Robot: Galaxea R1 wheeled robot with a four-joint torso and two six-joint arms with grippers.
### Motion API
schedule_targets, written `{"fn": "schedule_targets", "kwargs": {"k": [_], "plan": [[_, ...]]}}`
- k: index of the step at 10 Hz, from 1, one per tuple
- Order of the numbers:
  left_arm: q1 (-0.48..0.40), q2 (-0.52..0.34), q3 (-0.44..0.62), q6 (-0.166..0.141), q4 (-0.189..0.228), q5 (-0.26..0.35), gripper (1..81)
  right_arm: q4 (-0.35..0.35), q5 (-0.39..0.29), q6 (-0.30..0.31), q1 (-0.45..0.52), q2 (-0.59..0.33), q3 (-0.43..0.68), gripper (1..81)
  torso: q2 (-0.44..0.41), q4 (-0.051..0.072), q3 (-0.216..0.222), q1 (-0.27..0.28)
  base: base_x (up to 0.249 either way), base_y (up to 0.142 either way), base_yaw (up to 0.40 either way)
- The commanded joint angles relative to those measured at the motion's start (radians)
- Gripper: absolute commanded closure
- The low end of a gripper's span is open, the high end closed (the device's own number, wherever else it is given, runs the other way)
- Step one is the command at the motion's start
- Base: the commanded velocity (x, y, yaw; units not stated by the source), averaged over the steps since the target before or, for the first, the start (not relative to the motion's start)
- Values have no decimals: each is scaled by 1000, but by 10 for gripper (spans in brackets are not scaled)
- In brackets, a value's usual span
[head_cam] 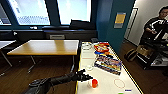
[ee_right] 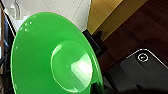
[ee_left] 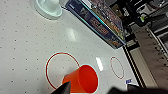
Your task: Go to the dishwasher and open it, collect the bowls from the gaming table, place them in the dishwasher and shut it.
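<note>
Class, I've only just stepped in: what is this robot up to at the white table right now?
The robot stands at the gaming table, a long white top with a yellow edge. Its left claw reaches over the table right beside an orange cup that stands upright there. A green bowl looms large at the right wrist camera, close against that arm. A colourful game box and a clear bowl lie further along. A person stands off to the right.
</note>
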Motion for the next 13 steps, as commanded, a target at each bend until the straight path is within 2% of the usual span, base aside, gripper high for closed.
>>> {"fn": "schedule_targets", "kwargs": {"k": [1, 9, 10, 12, 13], "plan": [[-141, 23, 12, 6, 32, 11, 10, -2, -69, -4, 92, -46, -3, 811, 0, 0, 0, 0, 0, 0, 0], [-128, 87, -54, -3, 6, 42, 10, -2, -72, -2, 99, -45, 15, 811, 0, 0, 0, 0, 0, 0, 0], [-130, 90, -54, -3, 9, 43, 10, -10, -69, -7, 86, -52, 45, 811, 0, 0, 0, 0, 0, 0, 0], [-148, 96, -54, -3, 9, 43, 10, -70, -51, -13, 19, -45, 104, 811, 0, 0, 0, 0, 0, 0, 0], [-159, 101, -54, -3, 7, 43, 10, -87, -24, -15, 8, -34, 124, 811, 0, 0, 0, 0, 0, 0, 0]]}}
